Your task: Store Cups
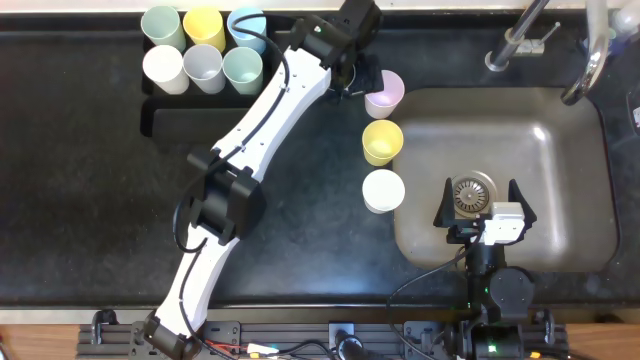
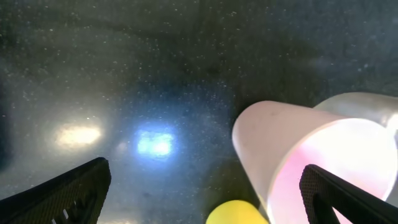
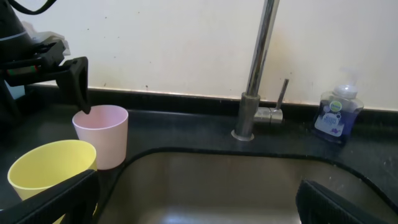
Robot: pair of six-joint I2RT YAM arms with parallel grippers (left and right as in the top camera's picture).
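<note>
Top, left wrist and right wrist views of a cup-storing task on a black countertop [image 1: 80, 180] beside a steel sink [image 1: 560, 150].

(a) 6 stored cups [image 1: 204, 65] stood in 2 rows of 3 in a dark tray [image 1: 147, 88] at the far left of the counter. 3 more stood in a line along the sink's left edge: a pink cup [image 1: 384, 92] farthest from the arm bases, a yellow cup [image 1: 382, 141] just beside it, then a white cup [image 1: 383, 190].

(b) The left gripper [image 2: 205, 169] hung at the pink cup [image 2: 311, 155], fingers spread wide and holding nothing. The cup sat well off centre, close to 1 finger [image 2: 348, 193], whose tip lay at the rim. Whether that tip was inside or outside the mouth could not be told.

(c) The right gripper [image 1: 480, 205] hung over the sink basin, fingers also spread and empty, facing the faucet [image 3: 258, 68] and a soap bottle [image 3: 336, 115].

Judged step: the approach to grasp the pink cup, with all 3 sink-side cups not yet stored.

Hazards: closing on an off-centre cup would probably drag it sideways before both fingers bore on it. The light cup could then tip over the edge into the sink, or knock the neighbouring yellow cup [image 3: 50, 165]. A 1-sided rim pinch could also slip on the way to the tray.
</note>
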